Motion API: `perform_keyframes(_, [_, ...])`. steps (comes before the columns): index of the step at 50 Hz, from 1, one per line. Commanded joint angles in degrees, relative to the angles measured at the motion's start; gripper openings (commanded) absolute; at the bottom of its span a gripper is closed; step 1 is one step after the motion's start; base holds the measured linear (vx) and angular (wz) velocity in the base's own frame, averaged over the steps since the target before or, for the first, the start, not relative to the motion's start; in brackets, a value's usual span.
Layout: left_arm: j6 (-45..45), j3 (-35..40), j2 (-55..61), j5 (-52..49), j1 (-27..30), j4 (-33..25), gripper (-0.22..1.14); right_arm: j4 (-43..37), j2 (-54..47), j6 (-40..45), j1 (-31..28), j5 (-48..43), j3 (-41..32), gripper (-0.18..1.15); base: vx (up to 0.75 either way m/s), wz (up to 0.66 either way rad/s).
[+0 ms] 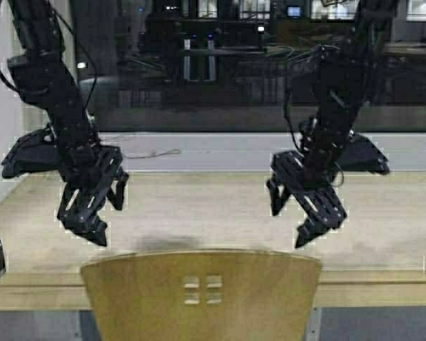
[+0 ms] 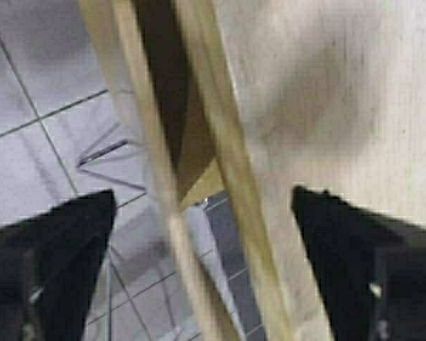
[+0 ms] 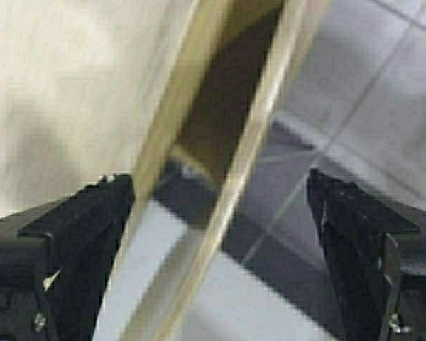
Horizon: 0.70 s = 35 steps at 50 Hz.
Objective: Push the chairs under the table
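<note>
A long, pale wood-look bench runs across the high view from side to side, with a dark window behind it. One tan plywood chair stands at the near, front edge of the bench, in the middle of the view. Only its curved backrest shows, with four small rectangular cut-outs in a block at its centre. The top of the backrest meets the bench's front edge; the seat and most of the legs are out of sight.

The left gripper hangs above the bench top, over the left end of the backrest. Its fingers are spread wide apart and hold nothing. The right gripper hangs above the bench over the right end of the backrest, fingers likewise wide apart and empty. Neither gripper touches the chair.

In the left wrist view, the backrest's top edge and the bench edge pass between the two dark fingers, with grey floor tiles below. The right wrist view shows the same arrangement.

No containers, labels or writing can be seen.
</note>
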<state>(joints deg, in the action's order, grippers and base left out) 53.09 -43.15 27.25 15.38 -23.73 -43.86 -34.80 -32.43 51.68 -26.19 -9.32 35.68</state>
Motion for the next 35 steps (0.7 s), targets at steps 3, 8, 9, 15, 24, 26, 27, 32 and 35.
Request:
perform_keyframes(3, [-0.88, 0.53, -3.78, 0.00, 0.09, 4.31, 1.02, 0.35, 2.72, -0.53, -1.67, -1.76, -0.18, 1.00, -0.10, 0.19])
perform_keyframes(8, [-2.64, 2.11, -4.22, 0.26, 0.09, 12.92, 1.02, 2.46, 3.08, -3.43, -1.76, -5.98, 0.44, 1.00, -0.11, 0.26])
perform_keyframes(9, [-3.08, 2.46, -4.31, 0.26, 0.09, 14.85, 1.02, 3.34, 3.34, -4.57, -1.76, -6.77, 0.70, 1.00, -0.12, 0.29])
perform_keyframes(15, [-5.36, 1.67, -6.77, 0.18, 0.53, 26.10, 1.02, 9.40, 6.33, -10.37, -0.70, -9.58, 2.81, 1.00, -0.11, 0.28])
perform_keyframes(24, [-10.20, -4.04, -18.98, -0.79, 2.11, 42.45, 1.02, 21.01, 19.16, -17.58, 0.53, -8.53, 8.70, 1.00, -0.11, 0.16])
perform_keyframes(26, [-12.13, -5.36, -23.03, -1.23, 2.11, 47.02, 1.02, 22.24, 22.68, -18.90, 0.44, -8.44, 9.76, 1.00, -0.09, 0.05])
perform_keyframes(27, [-12.83, -5.80, -24.43, -1.58, 2.11, 48.60, 1.02, 22.94, 24.52, -19.60, 0.35, -8.44, 10.20, 1.00, -0.08, 0.03])
perform_keyframes(32, [-14.77, -7.12, -31.29, -4.92, 2.11, 54.58, 1.02, 26.81, 32.70, -24.08, 0.35, -6.33, 11.95, 1.00, -0.08, 0.03])
perform_keyframes(35, [-14.77, -7.12, -35.07, -8.70, 1.58, 55.02, 1.02, 29.36, 37.09, -27.95, 0.35, -1.93, 12.13, 1.00, -0.11, 0.02])
